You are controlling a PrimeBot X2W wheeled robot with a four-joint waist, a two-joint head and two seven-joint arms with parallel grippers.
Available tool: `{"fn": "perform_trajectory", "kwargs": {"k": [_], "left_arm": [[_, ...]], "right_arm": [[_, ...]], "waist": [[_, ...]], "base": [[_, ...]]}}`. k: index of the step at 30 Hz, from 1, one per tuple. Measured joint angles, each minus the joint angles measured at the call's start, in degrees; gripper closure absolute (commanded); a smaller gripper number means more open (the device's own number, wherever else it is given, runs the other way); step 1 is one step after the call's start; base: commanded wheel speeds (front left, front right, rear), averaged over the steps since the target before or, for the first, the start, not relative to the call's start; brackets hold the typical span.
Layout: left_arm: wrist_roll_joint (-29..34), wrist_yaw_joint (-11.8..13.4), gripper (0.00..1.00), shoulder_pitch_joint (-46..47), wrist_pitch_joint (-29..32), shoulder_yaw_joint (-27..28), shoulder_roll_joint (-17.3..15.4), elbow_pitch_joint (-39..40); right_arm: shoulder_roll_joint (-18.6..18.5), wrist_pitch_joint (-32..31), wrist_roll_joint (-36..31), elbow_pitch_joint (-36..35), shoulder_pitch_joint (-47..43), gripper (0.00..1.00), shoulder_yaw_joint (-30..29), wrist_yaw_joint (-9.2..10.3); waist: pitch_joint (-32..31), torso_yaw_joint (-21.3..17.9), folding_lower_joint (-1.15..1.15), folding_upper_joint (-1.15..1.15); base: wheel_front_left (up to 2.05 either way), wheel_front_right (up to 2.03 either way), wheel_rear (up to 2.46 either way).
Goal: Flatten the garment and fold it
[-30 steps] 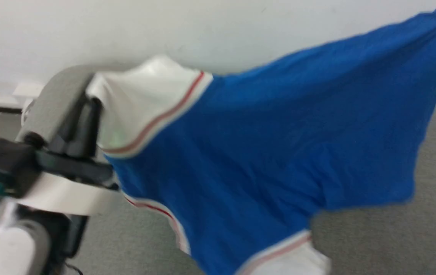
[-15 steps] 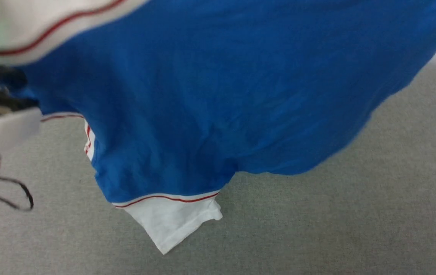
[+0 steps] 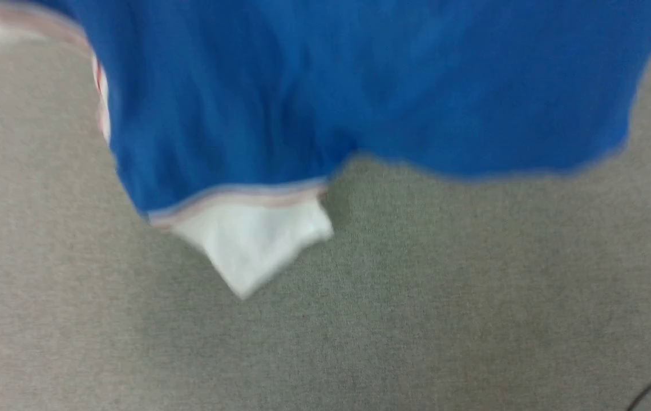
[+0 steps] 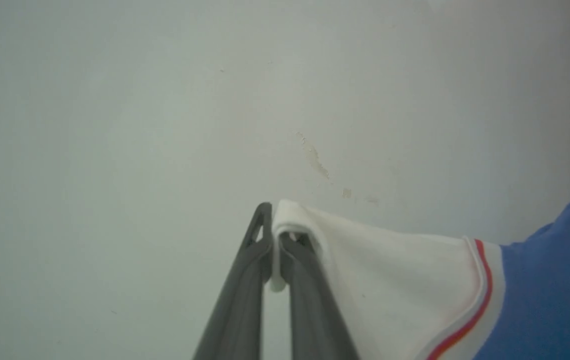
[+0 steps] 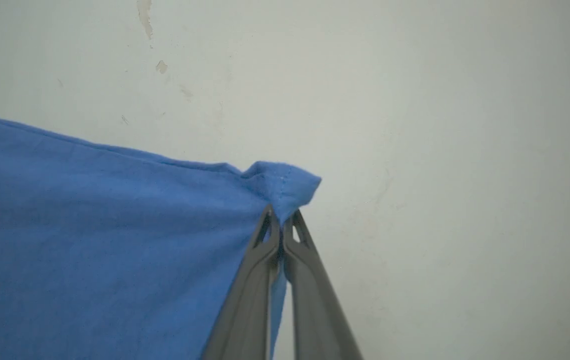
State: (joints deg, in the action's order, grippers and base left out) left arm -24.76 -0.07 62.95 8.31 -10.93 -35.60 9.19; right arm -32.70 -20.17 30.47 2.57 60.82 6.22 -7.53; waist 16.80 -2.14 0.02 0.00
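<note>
Head view: the garment (image 3: 359, 85) is seen, blurred, spread above the grey table top, with one white sleeve (image 3: 251, 245) hanging nearest that table top. The other white sleeve (image 4: 389, 270) is pinched tight in the left gripper (image 4: 274, 235). A blue hem corner (image 5: 285, 185) is pinched in the right gripper (image 5: 281, 220). Both are held before a pale wall (image 4: 115, 125) rising behind the table.

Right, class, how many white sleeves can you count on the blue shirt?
2. One sleeve is pinched in the left gripper; the other sleeve hangs loose at the bottom of the shirt in the head view.
</note>
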Motion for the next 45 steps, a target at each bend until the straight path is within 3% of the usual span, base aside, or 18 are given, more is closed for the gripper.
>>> {"fn": "perform_trajectory", "kwargs": {"k": [5,12,20,25,35,39,45], "left_arm": [[2.12,-1.98,1.0,11.27,-2.7,-2.25,1.76,-9.69],[4.65,-1.89,1.0,24.37,-9.43,-2.98,5.73,-20.69],[6.26,-1.92,1.0,26.83,-17.73,-4.65,8.29,-29.74],[5.89,-2.52,1.0,18.28,-19.24,-7.19,9.82,-32.75],[2.88,-2.27,1.0,-10.78,-18.84,-12.8,12.23,-31.14],[1.64,-1.53,1.0,-22.93,-15.51,-14.99,11.34,-27.83],[-0.99,-0.57,1.0,-39.79,-7.81,-17.77,6.73,-20.51]], "right_arm": [[0.92,6.46,-2.74,8.59,9.28,1.0,3.0,0.0],[3.92,15.16,-5.95,20.19,19.5,1.0,5.46,0.0],[6.59,21.81,-7.24,29.36,22.71,1.0,8.16,0.0],[7.06,24.62,-6.78,33.65,18.83,1.0,11.05,0.0],[7.46,29.58,-3.2,40.51,2.53,1.0,18.5,-0.01],[6.39,30.27,-0.26,40.95,-6.08,1.0,22.06,0.0],[3.02,28.85,5.01,39.13,-18.47,1.0,26.6,0.0]], "waist": [[5.05,-0.27,0.01,0.0],[11.57,-0.12,0.0,0.0],[16.3,1.24,0.01,0.0],[16.2,2.91,-0.01,0.0],[10.16,4.56,-0.02,0.0],[6.28,5.19,-0.03,0.0],[-0.26,6.03,-0.04,0.0]], "base": [[0.0,0.0,0.0],[0.0,0.0,0.0],[0.0,0.0,0.0],[0.0,0.0,0.0],[0.0,0.0,0.0],[0.0,0.0,0.0],[0.0,0.0,0.0]]}}
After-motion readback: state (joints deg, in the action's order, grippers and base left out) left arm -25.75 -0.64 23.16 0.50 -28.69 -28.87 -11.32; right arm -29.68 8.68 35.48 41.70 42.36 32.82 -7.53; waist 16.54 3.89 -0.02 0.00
